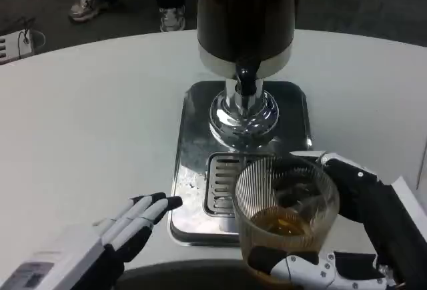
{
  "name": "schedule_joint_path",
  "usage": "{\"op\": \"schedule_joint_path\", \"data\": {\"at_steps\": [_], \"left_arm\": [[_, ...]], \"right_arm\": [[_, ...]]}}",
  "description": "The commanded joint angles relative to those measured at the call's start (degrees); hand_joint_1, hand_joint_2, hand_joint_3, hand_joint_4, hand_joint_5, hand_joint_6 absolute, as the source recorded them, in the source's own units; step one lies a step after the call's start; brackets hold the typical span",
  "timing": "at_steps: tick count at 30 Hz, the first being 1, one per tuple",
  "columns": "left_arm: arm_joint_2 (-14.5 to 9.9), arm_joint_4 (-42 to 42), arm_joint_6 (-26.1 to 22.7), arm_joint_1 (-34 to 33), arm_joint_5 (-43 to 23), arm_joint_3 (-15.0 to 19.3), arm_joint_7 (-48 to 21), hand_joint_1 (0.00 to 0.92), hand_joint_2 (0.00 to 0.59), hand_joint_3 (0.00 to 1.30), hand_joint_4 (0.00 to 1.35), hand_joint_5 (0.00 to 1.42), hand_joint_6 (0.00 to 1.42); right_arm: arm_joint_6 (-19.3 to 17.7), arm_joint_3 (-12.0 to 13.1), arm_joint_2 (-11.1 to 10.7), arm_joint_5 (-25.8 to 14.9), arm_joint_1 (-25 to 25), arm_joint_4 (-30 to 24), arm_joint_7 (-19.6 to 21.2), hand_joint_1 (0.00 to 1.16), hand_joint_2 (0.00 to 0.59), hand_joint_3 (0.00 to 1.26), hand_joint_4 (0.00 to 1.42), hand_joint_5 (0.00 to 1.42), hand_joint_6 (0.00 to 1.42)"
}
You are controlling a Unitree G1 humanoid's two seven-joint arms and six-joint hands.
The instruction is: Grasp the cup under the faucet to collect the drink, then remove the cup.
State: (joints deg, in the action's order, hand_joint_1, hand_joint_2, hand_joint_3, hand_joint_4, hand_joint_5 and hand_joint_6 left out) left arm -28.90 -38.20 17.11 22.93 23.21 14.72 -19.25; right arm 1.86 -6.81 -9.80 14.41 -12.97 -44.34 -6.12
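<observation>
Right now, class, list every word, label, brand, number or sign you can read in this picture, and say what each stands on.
None can be read.
A small grey label sits on the back of the left hand, but its marks are too small and blurred to make out.
The drink dispenser, its steel base tray and the ribbed glass cup held by the right hand carry no visible text.

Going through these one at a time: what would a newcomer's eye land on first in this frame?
First the ribbed glass cup at lower right, holding amber drink at its bottom and gripped by the right hand. Behind it the dark dispenser rises at top centre, its faucet over a shiny tray with a drain grate. The left hand rests at lower left, fingers straight toward the tray, holding nothing.
</observation>
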Motion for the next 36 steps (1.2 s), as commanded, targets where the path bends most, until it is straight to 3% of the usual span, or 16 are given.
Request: {"op": "schedule_joint_path", "data": {"at_steps": [1, 17, 36], "left_arm": [[1.88, -2.46, 0.29, 1.78, 3.44, -0.32, 1.45, 0.000, 0.082, 0.04, 0.00, 0.00, 0.10], [3.34, -7.39, -1.73, 3.31, 8.31, -1.68, -0.48, 0.000, 0.083, 0.00, 0.00, 0.00, 0.01], [2.29, -6.75, -3.37, 1.90, 7.31, -0.24, -2.06, 0.000, 0.084, 0.00, 0.00, 0.00, 0.00]], "right_arm": [[-0.99, 1.34, -0.40, -2.37, -1.98, -3.30, -1.26, 0.99, 0.223, 1.17, 1.38, 1.42, 1.42], [-2.90, 2.97, -1.97, -3.64, -4.74, -6.30, -2.92, 0.99, 0.227, 1.16, 1.37, 1.42, 1.42], [-2.24, 2.01, -1.75, -2.12, -4.81, -7.00, -2.60, 0.98, 0.227, 1.16, 1.37, 1.42, 1.42]]}}
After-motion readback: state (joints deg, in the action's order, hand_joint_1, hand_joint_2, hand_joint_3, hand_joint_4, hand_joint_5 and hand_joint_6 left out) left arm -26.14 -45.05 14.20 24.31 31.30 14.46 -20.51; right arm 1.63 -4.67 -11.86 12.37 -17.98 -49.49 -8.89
